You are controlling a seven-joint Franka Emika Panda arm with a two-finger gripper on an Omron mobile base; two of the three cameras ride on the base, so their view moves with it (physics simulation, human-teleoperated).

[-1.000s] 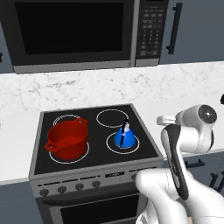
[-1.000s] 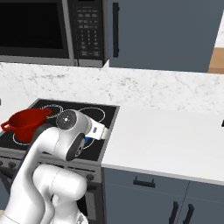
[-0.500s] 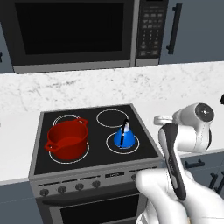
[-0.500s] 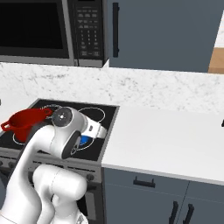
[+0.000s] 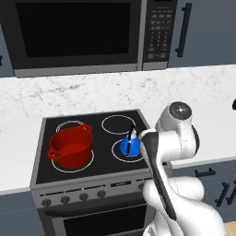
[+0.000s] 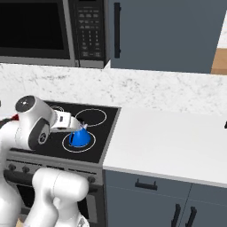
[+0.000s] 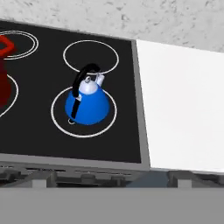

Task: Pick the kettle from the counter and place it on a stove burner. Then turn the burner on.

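- The small bright blue cone-shaped kettle (image 7: pixel 87 105) with its thin black handle stands upright on the glossy black glass cooktop (image 7: pixel 39 135), inside a single thin white ring burner (image 7: pixel 59 124) at the front, on the side nearest the counter.
- From my hand camera, the kettle's base sits within that ring with a little black glass showing around it on most sides.
- A second single white ring (image 7: pixel 91 56) lies just behind the kettle, bare.
- The flat white counter (image 7: pixel 179 100) begins just past the cooktop's edge, on the far side of the kettle from the red pot.
- The red two-handled pot (image 5: pixel 70 146) stands on the single-ringed circle at the front of the cooktop, well apart from the kettle, across the glass.
- My gripper looks at the kettle from in front and above; nothing is held between my fingers, and they stand spread wide apart.
- In the left base view my white arm (image 5: pixel 177 138) crosses just beside the kettle (image 5: pixel 130 144), covering part of its ring.
- In the right base view the kettle (image 6: pixel 80 136) sits just past my wrist, with the stove's knob row (image 6: pixel 13 167) below it.
- A black microwave (image 5: pixel 76 34) hangs on the wall above the kettle and cooktop.
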